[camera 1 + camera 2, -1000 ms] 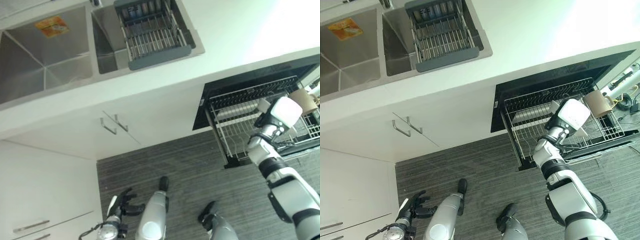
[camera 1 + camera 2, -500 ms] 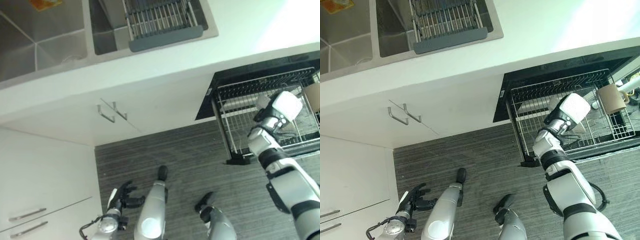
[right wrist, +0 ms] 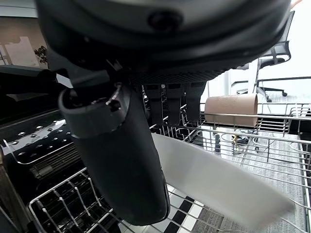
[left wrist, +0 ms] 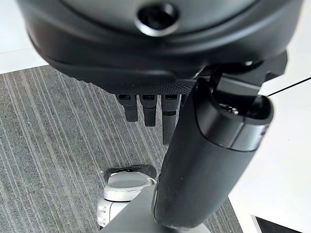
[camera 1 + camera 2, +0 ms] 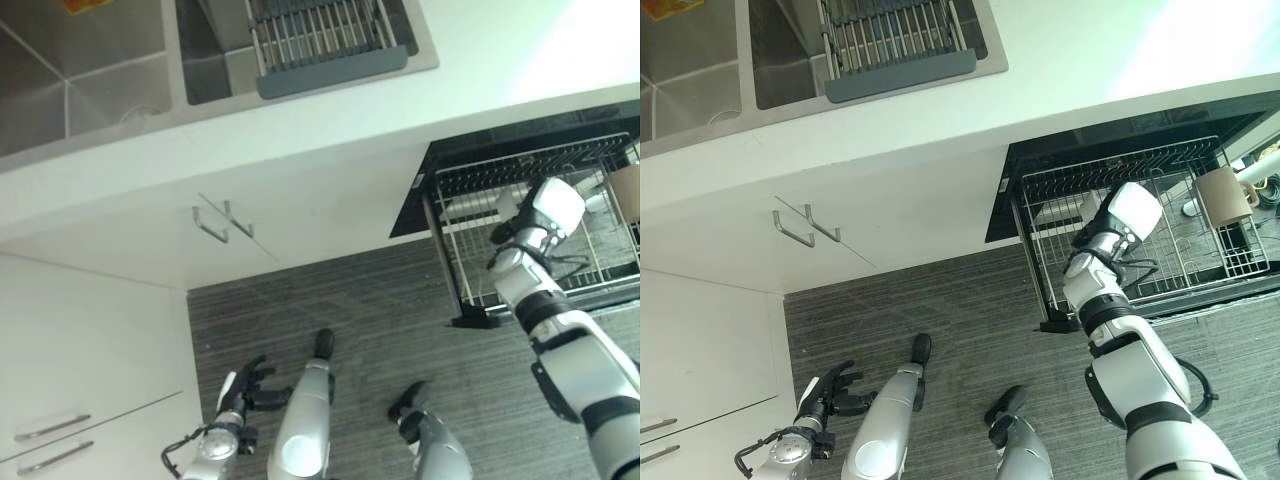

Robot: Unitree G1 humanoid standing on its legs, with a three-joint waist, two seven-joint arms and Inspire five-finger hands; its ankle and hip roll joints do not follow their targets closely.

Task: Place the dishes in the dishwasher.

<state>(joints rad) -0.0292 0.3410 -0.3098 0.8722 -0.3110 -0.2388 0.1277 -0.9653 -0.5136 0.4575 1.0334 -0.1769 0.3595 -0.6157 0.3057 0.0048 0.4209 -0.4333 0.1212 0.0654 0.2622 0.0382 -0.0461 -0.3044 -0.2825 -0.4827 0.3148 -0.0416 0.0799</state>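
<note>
Tabletop: white. Cupboard doors white, silver handles. Sink: brushed steel grey; drainer basket dark grey. Floor: grey, fine stripes. Dishwasher interior black; rack silver wire. Plate white. Cup tan-brown. Left robot hand and right robot hand dark.

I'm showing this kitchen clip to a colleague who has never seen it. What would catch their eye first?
The pulled-out dishwasher rack under the white counter, with the right hand over it, letting go of a white plate. A tan cup lies at the rack's far end. The left hand hangs open above the grey floor.
</note>
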